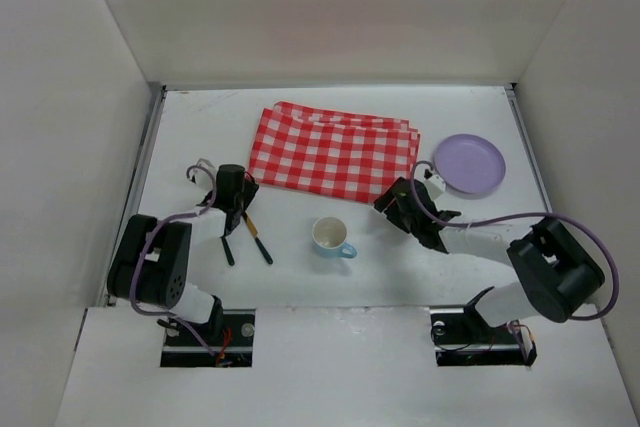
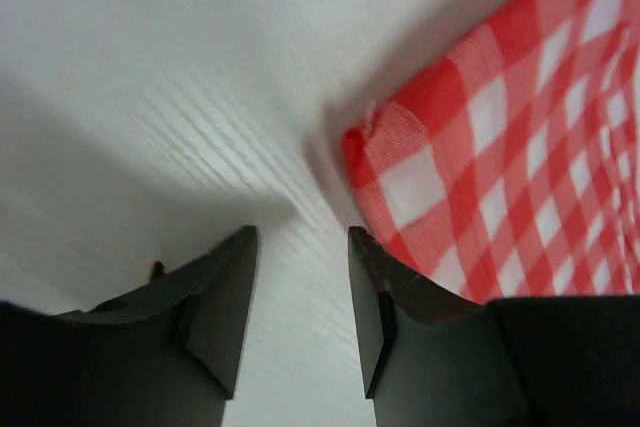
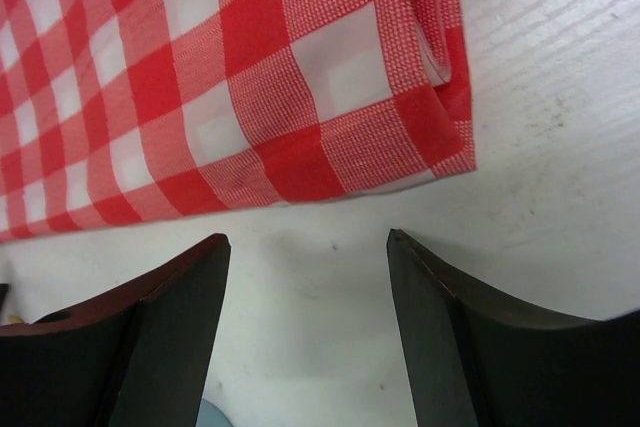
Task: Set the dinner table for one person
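Note:
A folded red-and-white checked cloth (image 1: pixel 333 152) lies at the back middle of the white dinner table (image 1: pixel 300 267). My left gripper (image 1: pixel 247 190) is open and empty, low over the table just left of the cloth's near left corner (image 2: pixel 375 142). My right gripper (image 1: pixel 388 200) is open and empty, just in front of the cloth's near right corner (image 3: pixel 440 142). A lilac plate (image 1: pixel 469 163) sits at the back right. A light blue cup with a blue handle (image 1: pixel 330 237) stands in the middle. Two dark utensils (image 1: pixel 258 240) lie near the left arm.
White walls enclose the table on three sides, with metal rails (image 1: pixel 150 147) along the edges. The right arm's purple cable (image 1: pixel 500 219) loops above the table near the plate. Bare table shows between the cloth and both grippers.

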Controlling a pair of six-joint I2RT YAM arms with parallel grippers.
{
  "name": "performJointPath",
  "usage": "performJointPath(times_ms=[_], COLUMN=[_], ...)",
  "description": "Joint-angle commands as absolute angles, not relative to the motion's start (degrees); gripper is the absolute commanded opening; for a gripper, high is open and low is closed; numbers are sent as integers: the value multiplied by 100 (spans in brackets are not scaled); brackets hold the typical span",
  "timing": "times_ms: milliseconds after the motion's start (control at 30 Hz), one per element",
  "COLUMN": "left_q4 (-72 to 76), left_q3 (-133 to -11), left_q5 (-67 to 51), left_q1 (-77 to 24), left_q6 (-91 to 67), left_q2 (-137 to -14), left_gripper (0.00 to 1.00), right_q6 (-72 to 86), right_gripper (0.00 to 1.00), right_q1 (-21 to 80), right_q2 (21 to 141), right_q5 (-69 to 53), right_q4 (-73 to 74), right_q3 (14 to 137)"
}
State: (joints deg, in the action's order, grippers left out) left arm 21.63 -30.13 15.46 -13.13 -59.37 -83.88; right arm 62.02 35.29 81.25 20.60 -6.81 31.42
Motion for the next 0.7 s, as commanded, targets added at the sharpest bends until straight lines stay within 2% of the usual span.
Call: performJointPath(times_ms=[0,67,100,200,367,467,667], left_q4=[2478,2566,2601,2733,2909,3015,2883], left_q3=[-3260,-3339,-3357,-3314,-3235,-2981,-2304], left_q5=[1504,1380,1345,1388,1205,1125,1143], left_q1=[-1200,-1200,-1200,-1200,-1173,-1243,-1559], left_q6=[-5854,-5871,-5906,-5994,-6029,-6073,-6029], left_q2=[-8691,-8885,-8973,-9079,-9202,-8966,-8105], left_gripper=[39,39,38,28,9,5,5], right_q6=[6495,6530,6495,6548,6513,6364,6012], right_gripper=[70,66,60,40,14,8,7], right_q1=[3441,3371,3318,3160,2923,2756,2466], right_q2=[8323,8454,8533,8692,8903,8877,8263], right_q5=[2250,2276,2268,2233,2206,2040,1987], right_q4=[-1178,-1239,-1318,-1476,-1512,-1520,-1521], right_q3=[3287,3383,3436,3559,3788,3780,3341])
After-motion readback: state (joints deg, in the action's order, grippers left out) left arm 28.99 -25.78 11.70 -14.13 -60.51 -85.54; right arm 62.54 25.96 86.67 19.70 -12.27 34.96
